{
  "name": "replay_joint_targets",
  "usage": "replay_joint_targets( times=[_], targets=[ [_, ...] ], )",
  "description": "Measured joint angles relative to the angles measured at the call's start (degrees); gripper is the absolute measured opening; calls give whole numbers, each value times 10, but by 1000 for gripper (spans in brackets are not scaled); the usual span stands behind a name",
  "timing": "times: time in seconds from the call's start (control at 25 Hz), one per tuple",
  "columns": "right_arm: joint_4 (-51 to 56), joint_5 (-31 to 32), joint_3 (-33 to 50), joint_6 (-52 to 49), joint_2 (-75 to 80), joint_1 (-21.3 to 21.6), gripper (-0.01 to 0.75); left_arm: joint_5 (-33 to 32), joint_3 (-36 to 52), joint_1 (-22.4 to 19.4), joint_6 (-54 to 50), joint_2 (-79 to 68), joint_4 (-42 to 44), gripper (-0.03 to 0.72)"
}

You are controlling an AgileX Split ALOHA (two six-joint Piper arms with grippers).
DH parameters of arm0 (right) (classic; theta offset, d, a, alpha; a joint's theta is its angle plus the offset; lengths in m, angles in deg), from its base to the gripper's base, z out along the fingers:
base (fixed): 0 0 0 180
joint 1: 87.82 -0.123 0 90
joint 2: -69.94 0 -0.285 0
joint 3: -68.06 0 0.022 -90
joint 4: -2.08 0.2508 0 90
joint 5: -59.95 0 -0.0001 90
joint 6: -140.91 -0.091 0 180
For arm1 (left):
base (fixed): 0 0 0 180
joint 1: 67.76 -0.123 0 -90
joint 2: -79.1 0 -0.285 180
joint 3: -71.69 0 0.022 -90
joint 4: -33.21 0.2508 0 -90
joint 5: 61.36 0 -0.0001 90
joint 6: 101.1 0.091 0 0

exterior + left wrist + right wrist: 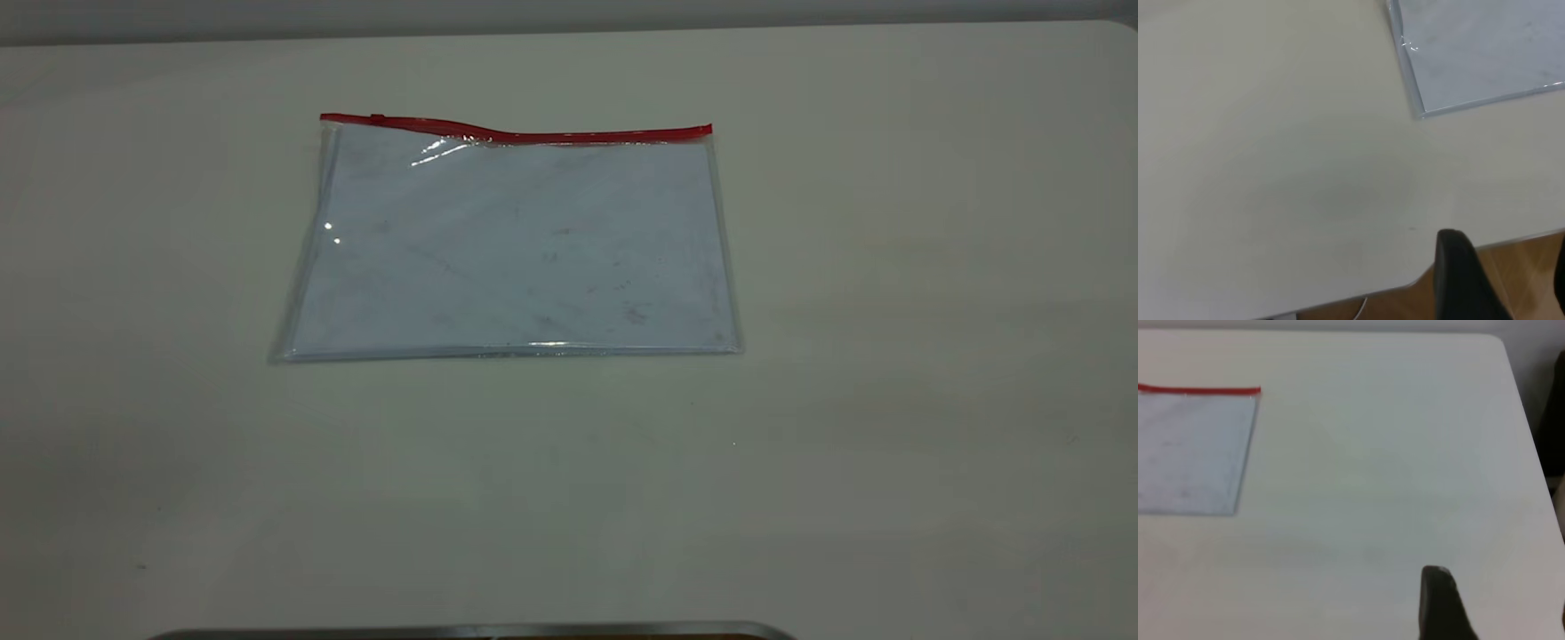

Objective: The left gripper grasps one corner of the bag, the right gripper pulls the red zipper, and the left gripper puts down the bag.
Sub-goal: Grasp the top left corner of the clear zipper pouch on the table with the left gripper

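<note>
The bag [511, 244] lies flat on the table [889, 356], red zipper [533, 135] seemingly closed.

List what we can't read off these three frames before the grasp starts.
- Left tool: left wrist view shows one dark finger, the rest cut by the frame edge; open or shut unknown.
- Right tool: same in the right wrist view.
- Both arms: outside the exterior view.
- Bag: marks on the paper inside too faint to read.
- Red zipper: slider too small for detail.

Clear bag [511, 244] lay flat on the table, white paper inside, red zipper [533, 133] along its far edge, slider near the left end.
</note>
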Motion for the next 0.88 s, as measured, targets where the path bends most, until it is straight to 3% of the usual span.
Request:
replay_joint_targets(
  times=[0.16,0.28,0.52,0.72,0.88],
  targets=[
    [40,-26,0,0,14,0,457,4,-17,0,-36,-40,0,407],
    [95,-79,0,9,78,0,456,24,-30,0,-65,-123,-1,407],
    [147,-212,0,95,297,0,459,135,-49,0,-49,-356,-11,409],
    [261,-320,-8,261,490,0,493,221,-92,0,-14,-538,-21,482],
    [382,-367,-58,438,655,-14,509,320,-127,0,-7,-670,-24,534]
  ],
)
